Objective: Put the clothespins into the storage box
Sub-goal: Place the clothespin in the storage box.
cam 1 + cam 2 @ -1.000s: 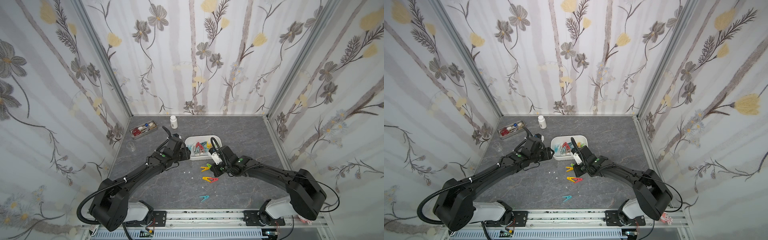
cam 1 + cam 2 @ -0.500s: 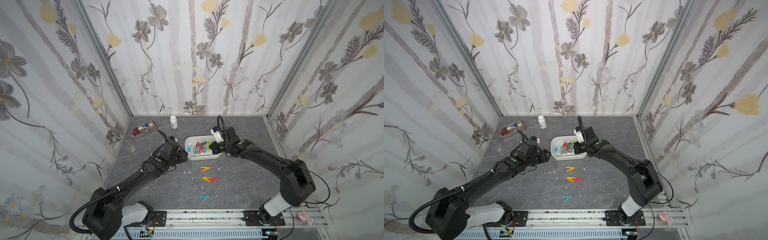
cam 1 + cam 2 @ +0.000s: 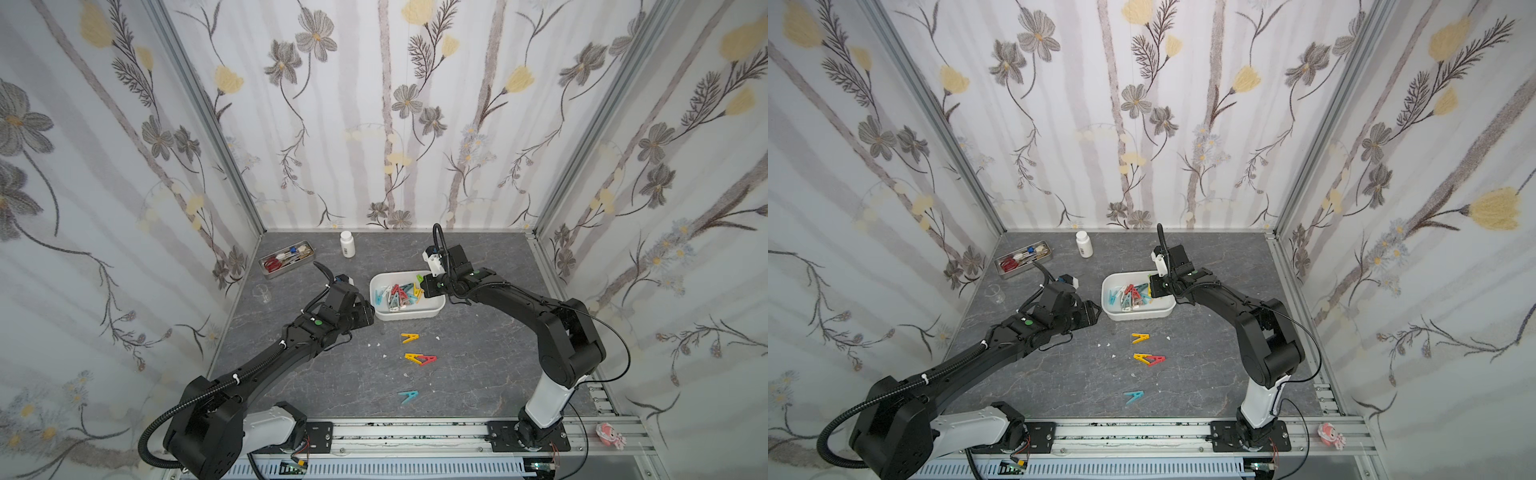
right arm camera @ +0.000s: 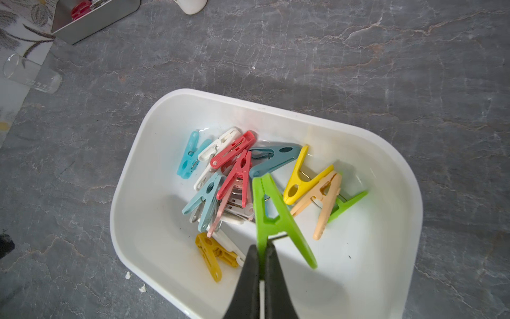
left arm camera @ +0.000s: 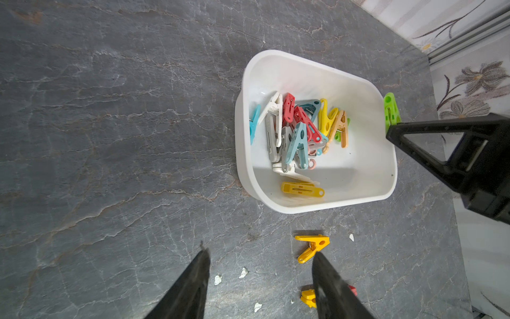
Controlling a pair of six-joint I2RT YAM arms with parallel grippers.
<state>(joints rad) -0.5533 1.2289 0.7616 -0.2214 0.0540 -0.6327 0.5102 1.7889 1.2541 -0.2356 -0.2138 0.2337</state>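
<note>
The white storage box sits mid-table with several clothespins heaped inside. My right gripper hangs over the box's right end, shut on one leg of a green clothespin. My left gripper hovers open and empty beside the box's left front corner. On the table in front of the box lie a yellow clothespin, a yellow and red pair and a teal one.
A grey metal tray of tools, a white bottle and a clear beaker stand at the back left. Small white crumbs dot the table between my left fingers. Walls close in three sides.
My right gripper has swung from the box's front edge up over its right end, still shut. My left gripper has drawn slightly back from the box.
</note>
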